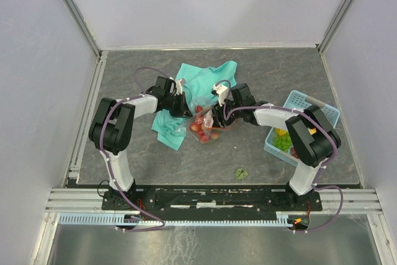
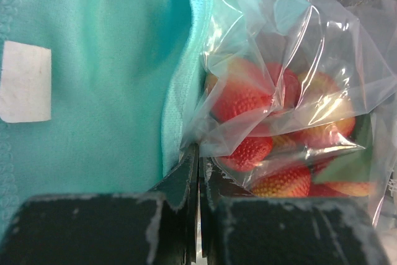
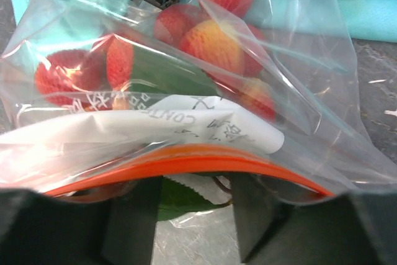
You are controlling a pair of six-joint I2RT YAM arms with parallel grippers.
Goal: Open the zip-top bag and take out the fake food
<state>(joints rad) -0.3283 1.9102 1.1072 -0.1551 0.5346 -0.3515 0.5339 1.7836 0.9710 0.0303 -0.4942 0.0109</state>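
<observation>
Grey tabletop (image 1: 155, 159), pale walls (image 1: 217, 4), zip-top bag (image 1: 202, 130)

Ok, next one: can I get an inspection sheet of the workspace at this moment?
Surface: grey table, no spills seen.
Job's things: zip-top bag at centre, with red berries inside and its orange zip strip towards the right arm. Grapes and lemon in the blue basket at right. One green leaf loose near the front.
Clutter: teal cloth, crumpled, beside and behind the bag.
Grippers: left gripper shut on the bag's edge. Right gripper at the zip strip, jaws apart.
Cables: purple cables loop along both arms, off the bag.
Surroundings: white walls, metal frame; nothing else seen.
</observation>
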